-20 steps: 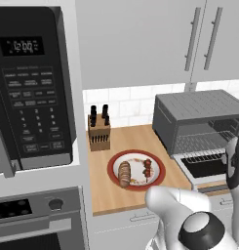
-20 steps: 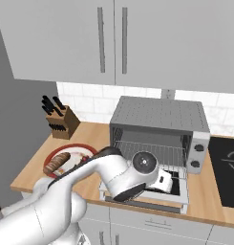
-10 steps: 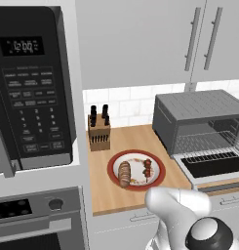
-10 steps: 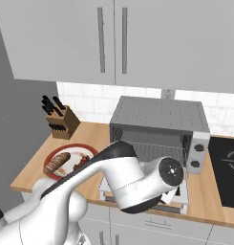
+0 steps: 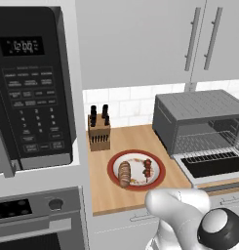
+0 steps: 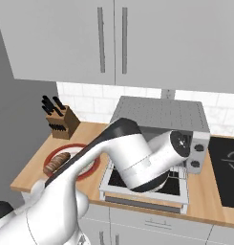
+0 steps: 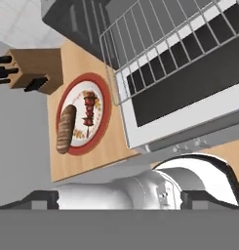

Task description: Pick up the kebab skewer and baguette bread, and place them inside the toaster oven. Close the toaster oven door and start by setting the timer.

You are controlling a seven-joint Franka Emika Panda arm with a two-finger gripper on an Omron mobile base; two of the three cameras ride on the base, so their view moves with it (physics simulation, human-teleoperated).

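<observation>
Fingers: spread wide, holding nothing | nearest: toaster oven door (image 7: 189, 93) dropped open under my hand | beyond, off to one side: kebab skewer (image 7: 88, 111) and baguette bread (image 7: 66, 128) parallel on the plate (image 7: 104, 122), long axes pointing toward the back wall.

Arm (image 6: 137, 160) swung up and right off the toaster oven door (image 6: 146, 189), elbow now in front of the toaster oven (image 6: 161, 119); gone from the left base view's right edge.
</observation>
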